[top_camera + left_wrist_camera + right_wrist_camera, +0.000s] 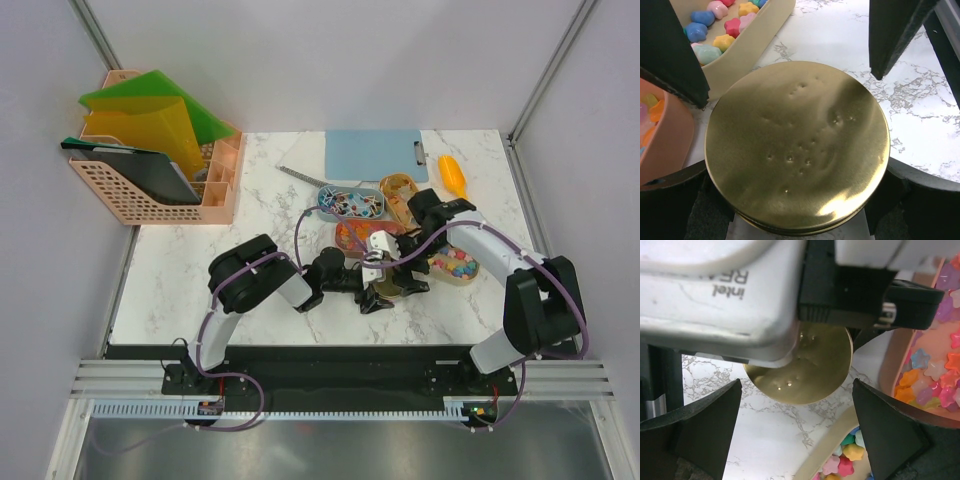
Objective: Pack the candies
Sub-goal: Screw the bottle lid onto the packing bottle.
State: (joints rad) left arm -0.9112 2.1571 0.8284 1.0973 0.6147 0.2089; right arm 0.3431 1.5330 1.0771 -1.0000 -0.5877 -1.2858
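Observation:
A round gold lid (797, 145) fills the left wrist view. My left gripper (795, 200) is shut on it, one finger on each side of its rim. It also shows in the right wrist view (810, 370), under the left wrist camera. My right gripper (796, 385) is open and empty, facing the lid from well above the marble; its fingers (670, 50) stand at the far side of the lid. Pastel candies (715, 30) lie in a cream tray (750, 50). Orange-red candies (360, 236) and dark wrapped candies (350, 202) fill two more trays.
A peach tray (900, 355) with star candies sits behind the lid. A small tan tray (398, 186), the orange scoop (452, 177) and a blue board (375, 153) lie at the back. A pink basket (150, 195) with folders stands at the far left.

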